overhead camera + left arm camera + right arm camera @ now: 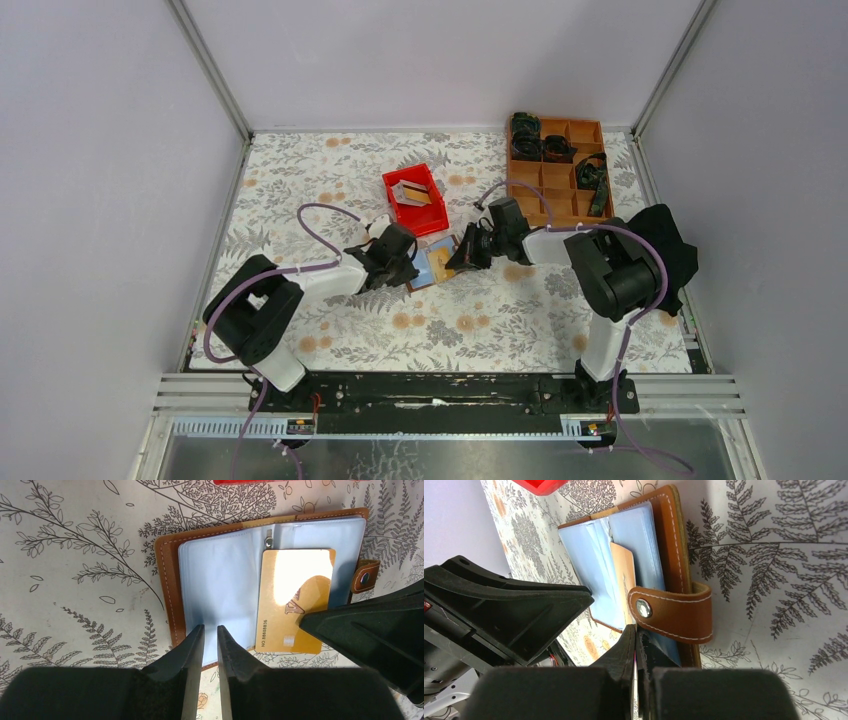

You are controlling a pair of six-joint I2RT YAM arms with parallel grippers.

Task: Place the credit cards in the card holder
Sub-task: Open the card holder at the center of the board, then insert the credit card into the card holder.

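Right gripper (634,632) pinches your flat tan-gold card (295,595), face seen best from left wrist. Left gripper's (210,630) hold on the brown leather wallet (167,580): unclear.

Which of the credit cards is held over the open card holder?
The gold card, held tilted over the clear pockets of the card holder; the other cards sit in the red bin.

left hand (210,630) jaws slightly parted | right hand (635,630) jaws closed | left arm (322,282), right arm (556,243) reach inward, hands near
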